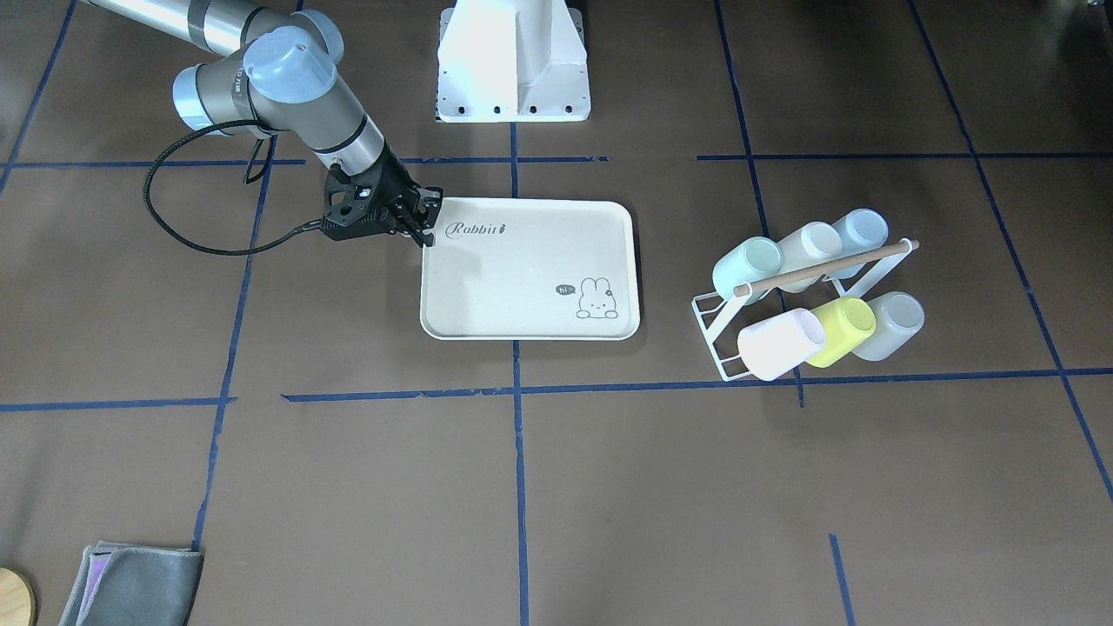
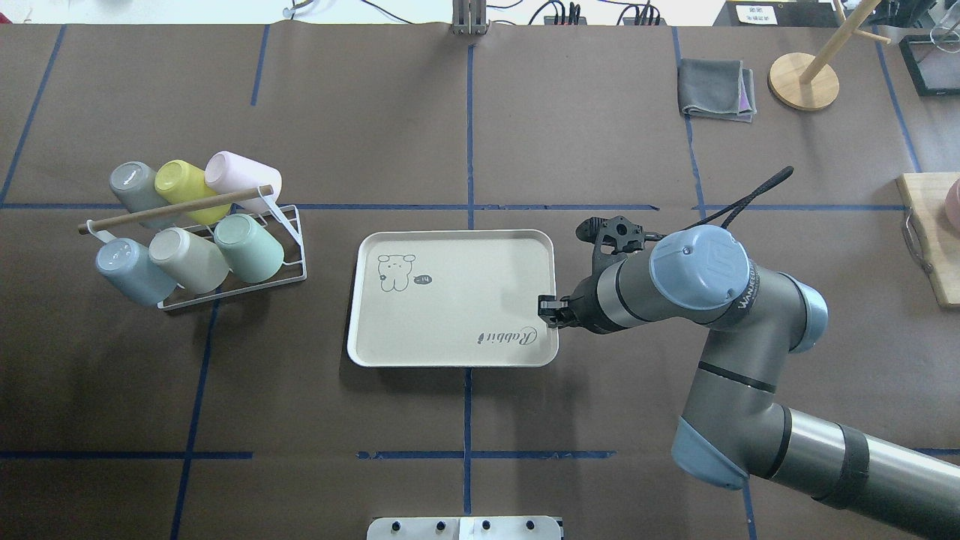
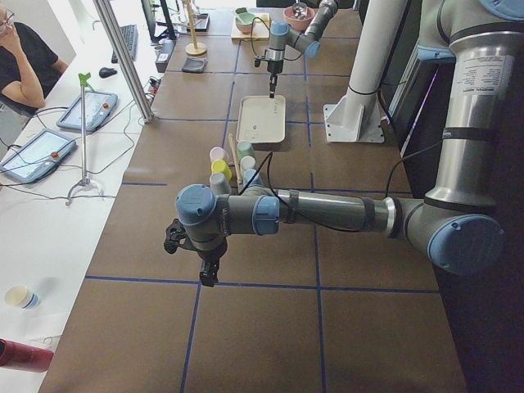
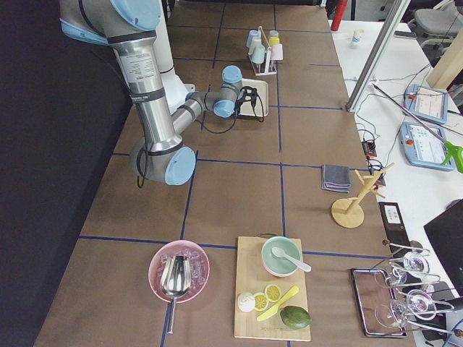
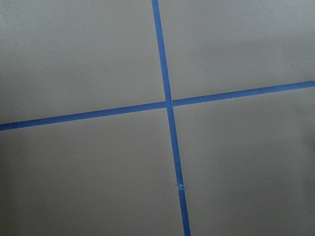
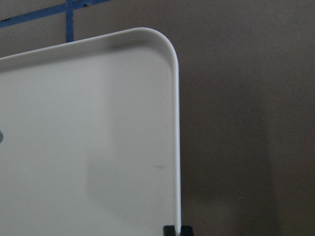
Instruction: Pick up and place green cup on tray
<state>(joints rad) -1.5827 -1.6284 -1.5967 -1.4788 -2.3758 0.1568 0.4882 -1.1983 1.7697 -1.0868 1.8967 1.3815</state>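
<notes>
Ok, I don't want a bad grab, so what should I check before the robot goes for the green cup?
1. Green cup found, on the wire rack, at the end nearest the tray: ok.
2. Tray bare, room for a cup: ok.
3. Right pincer free: not ok, it looks shut on the tray's rim.
4. Left pincer open: cannot tell.
5. Wooden bar out of the cup's way: cannot tell.

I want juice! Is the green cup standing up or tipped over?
Tipped over. The green cup lies slanted on the white rack beside five other cups, not upright.
</notes>
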